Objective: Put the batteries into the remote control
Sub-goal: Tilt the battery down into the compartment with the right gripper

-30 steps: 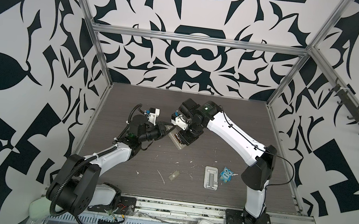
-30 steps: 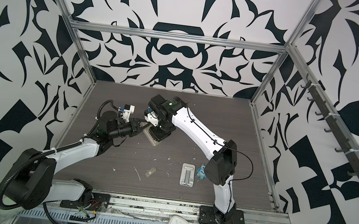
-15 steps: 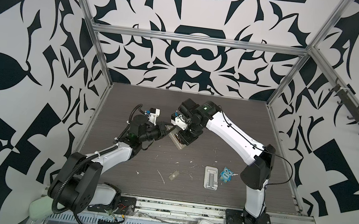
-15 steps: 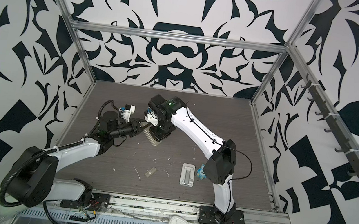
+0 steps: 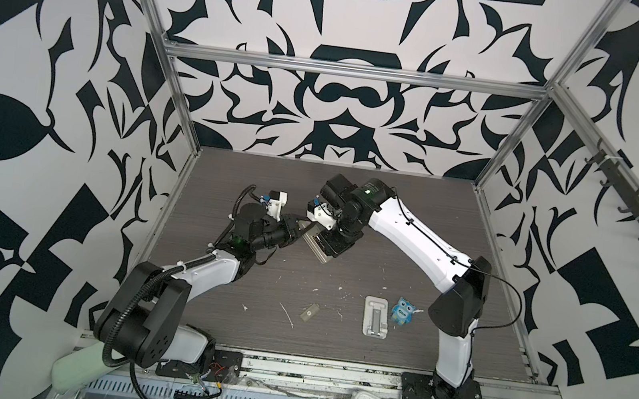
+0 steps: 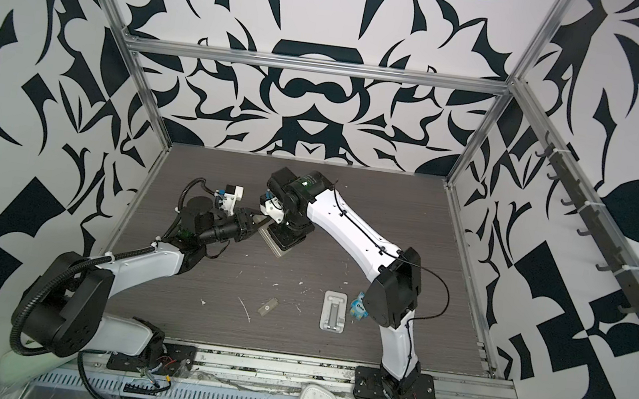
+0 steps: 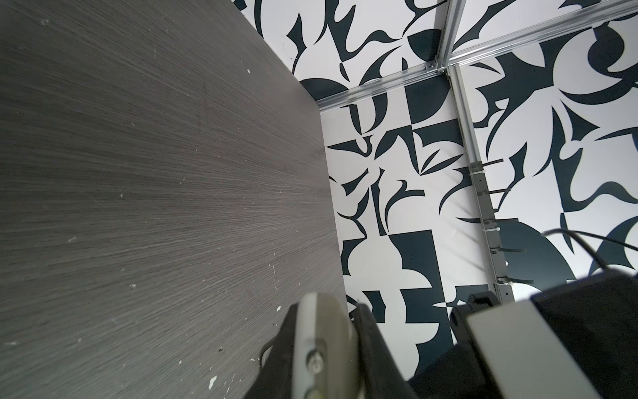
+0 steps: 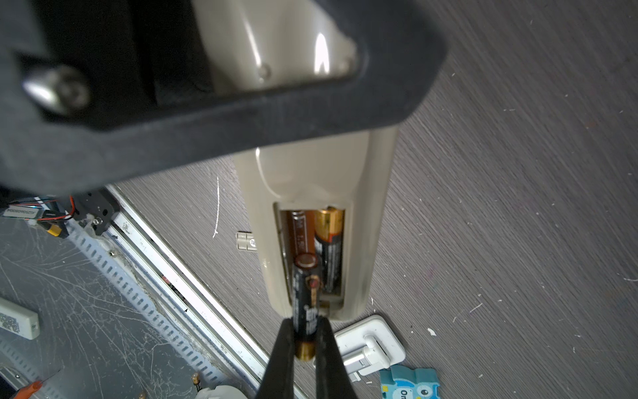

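We read "One" on the owl toy. Right gripper clamps a battery, tip inside the remote control; left gripper grip unclear.

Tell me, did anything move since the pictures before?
The left arm moved slightly. The right claw still pinches one battery at the remote control's open bay, beside the loaded battery. The left claw still grips the remote control. The battery cover and stand lie where they were.
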Robot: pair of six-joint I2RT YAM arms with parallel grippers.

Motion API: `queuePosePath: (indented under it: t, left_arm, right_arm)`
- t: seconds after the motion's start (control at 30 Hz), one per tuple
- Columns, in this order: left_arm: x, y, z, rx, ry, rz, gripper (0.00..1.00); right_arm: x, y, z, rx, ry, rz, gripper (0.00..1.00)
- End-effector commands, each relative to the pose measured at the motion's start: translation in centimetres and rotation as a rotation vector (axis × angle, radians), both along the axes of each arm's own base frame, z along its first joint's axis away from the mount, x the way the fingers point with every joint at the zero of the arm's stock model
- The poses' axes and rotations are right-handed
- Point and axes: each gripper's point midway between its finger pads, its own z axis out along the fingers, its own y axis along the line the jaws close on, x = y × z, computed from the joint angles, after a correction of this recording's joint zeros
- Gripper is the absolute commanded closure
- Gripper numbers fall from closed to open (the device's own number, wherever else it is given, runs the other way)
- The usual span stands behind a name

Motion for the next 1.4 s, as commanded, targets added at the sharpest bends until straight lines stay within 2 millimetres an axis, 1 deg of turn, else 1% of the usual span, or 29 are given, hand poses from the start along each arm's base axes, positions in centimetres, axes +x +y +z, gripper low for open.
queuePosePath:
  t: [0.0, 0.27, 0.43, 0.63, 0.73, 0.9, 1.07, 1.2, 1.27, 1.37]
  left_arm:
    - [0.2, -0.7, 2.0, -0.034, -0.057, -0.019, 1.0]
    - [0.3, -1.2, 2.2, -0.041, -0.061, -0.029, 1.0]
    - [0.2, -1.6, 2.3, -0.045, -0.064, -0.039, 1.0]
    - [-0.1, -1.5, 2.3, -0.044, -0.063, -0.04, 1.0]
    - [-0.1, -1.5, 2.3, -0.045, -0.063, -0.04, 1.0]
    - [-0.3, -1.5, 2.2, -0.045, -0.06, -0.043, 1.0]
    - [-0.4, -1.5, 2.3, -0.045, -0.059, -0.048, 1.0]
    - [-0.6, -1.7, 2.3, -0.048, -0.054, -0.066, 1.0]
    - [-0.8, -1.7, 2.4, -0.045, -0.054, -0.075, 1.0]
    - [-1.2, -1.8, 2.3, -0.042, -0.046, -0.096, 1.0]
  right_arm:
    - [0.5, 0.1, 0.2, 0.008, -0.01, -0.015, 1.0]
    - [0.4, 0.2, 0.1, 0.012, -0.003, -0.013, 0.98]
    - [0.4, 0.1, 0.1, 0.009, -0.004, -0.015, 0.91]
    - [0.5, 0.1, 0.2, 0.008, -0.011, -0.019, 0.79]
    - [0.5, 0.1, 0.3, 0.01, -0.013, -0.022, 0.76]
    - [0.6, 0.0, 0.9, 0.014, -0.027, -0.024, 0.67]
    - [0.5, 0.3, 1.6, 0.024, -0.049, -0.007, 0.63]
    - [0.3, -0.2, 2.1, 0.001, -0.071, 0.0, 0.61]
    - [0.2, -0.3, 2.9, 0.025, -0.088, 0.007, 0.6]
    - [0.2, 0.4, 3.9, 0.097, -0.12, 0.004, 0.58]
